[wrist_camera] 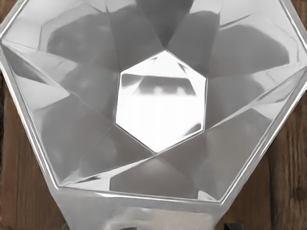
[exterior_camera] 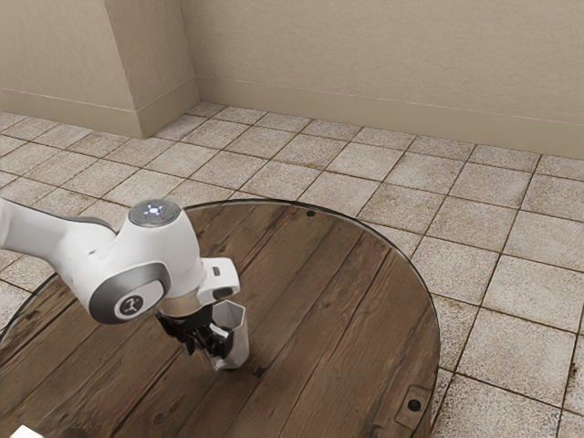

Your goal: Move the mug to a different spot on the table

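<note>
A shiny silver six-sided mug (exterior_camera: 232,334) stands upright on the round wooden table (exterior_camera: 338,301), near its middle in the exterior view. My gripper (exterior_camera: 204,340) reaches down at the mug's side nearest the arm, its black fingers (exterior_camera: 212,338) closed against the mug's wall there. The wrist view looks straight down into the mug (wrist_camera: 158,105), showing its bright hexagonal bottom. The mug's blurred handle side (wrist_camera: 139,215) lies directly under my hand.
Dark wood planks run across the table to its metal rim (exterior_camera: 429,301) on the exterior view's right. A small metal plate (exterior_camera: 412,404) sits near the front-right edge. Tiled floor (exterior_camera: 474,210) and beige walls surround the table.
</note>
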You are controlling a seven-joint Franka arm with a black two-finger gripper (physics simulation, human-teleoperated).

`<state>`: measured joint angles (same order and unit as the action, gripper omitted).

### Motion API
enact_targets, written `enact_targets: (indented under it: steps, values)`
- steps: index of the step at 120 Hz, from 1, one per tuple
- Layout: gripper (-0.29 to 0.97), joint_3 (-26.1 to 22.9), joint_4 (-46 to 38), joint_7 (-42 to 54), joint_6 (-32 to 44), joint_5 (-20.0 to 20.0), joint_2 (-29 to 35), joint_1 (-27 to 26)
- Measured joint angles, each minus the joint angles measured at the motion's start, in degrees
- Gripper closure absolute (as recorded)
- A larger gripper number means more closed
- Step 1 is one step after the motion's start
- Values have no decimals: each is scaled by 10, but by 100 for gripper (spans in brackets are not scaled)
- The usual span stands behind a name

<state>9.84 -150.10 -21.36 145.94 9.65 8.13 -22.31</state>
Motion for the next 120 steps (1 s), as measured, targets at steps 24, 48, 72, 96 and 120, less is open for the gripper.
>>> enact_targets:
  steps: [24,48,72,96,120]
  values:
    - [44,0,-1,-2,5,-6,1,3]
    - [52,0,-5,-4,15,-9,1,3]
    - [57,0,-6,-7,23,-15,2,5]
    - [61,0,-12,-18,43,-19,5,4]
    - [68,2,-13,-28,59,-13,18,2]
